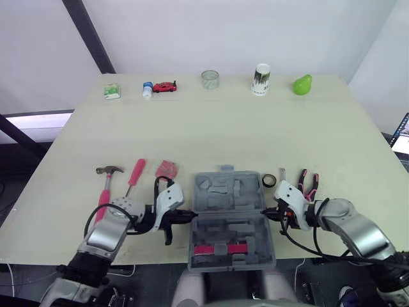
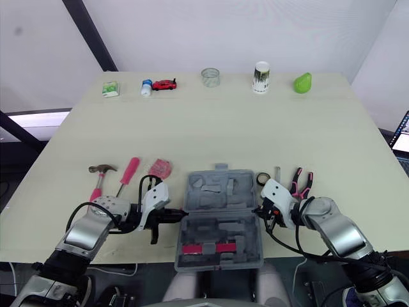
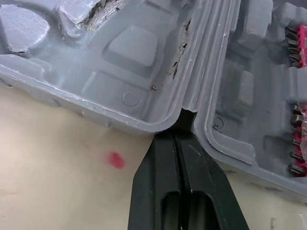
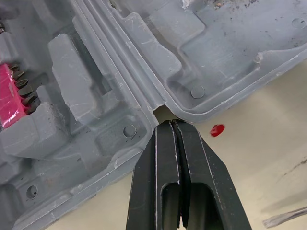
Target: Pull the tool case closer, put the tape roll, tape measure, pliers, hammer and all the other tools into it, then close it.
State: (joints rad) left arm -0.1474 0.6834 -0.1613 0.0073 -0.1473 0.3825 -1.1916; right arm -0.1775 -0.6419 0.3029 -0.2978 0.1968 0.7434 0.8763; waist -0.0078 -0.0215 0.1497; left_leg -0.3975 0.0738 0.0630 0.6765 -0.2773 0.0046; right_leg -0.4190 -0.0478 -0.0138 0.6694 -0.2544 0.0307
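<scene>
A pale table [image 1: 255,128] carries the grey moulded-plastic tool case [image 1: 233,217], which is laid open and flat between the two grippers. The left gripper [image 3: 180,136] is seen with its fingers pressed together, tips set at the hinge notch on the case's left edge. The right gripper [image 4: 171,125] is likewise closed at the opposite notch. A pink-handled hammer [image 1: 105,185] lies beyond the left gripper; pink-handled pliers [image 1: 310,184] and a black tape roll [image 1: 269,181] lie just beyond the right gripper. Scuffed ribbed recesses and a small red mark [image 4: 217,130] beside the fingertips are shown in the wrist views.
</scene>
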